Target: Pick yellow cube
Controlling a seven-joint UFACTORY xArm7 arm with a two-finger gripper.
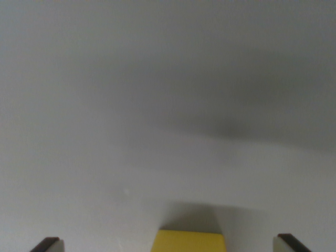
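1. Wrist view only. Blurry frame, mostly a plain pale grey matte surface (105, 157) filling the picture.
2. Small yellow cube (189, 241) with flat faces, sitting at 6 o'clock, cut off by the bottom edge. Only its top strip shows. It rests on the grey surface.
3. Gripper (169, 242): two dark fingertips with pale inner faces poke in at the bottom corners, one at 7 o'clock (47, 244) on the wrist view's left, one at 5 o'clock (291, 242) on the wrist view's right.
4. Jaws spread wide. Clear grey gap between each tip and the cube on both sides, no contact. Nothing in the grasp.
5. Cube sits between the two fingertips, slightly nearer the wrist view's right tip than the left.
6. Soft dark shadow (191, 216) on the surface just above the cube, toward 12 o'clock from it, touching its top edge.
7. Broad darker shaded band (247, 100) across the upper right, 1 to 3 o'clock, with a diffuse edge running down toward the right. Source not visible.
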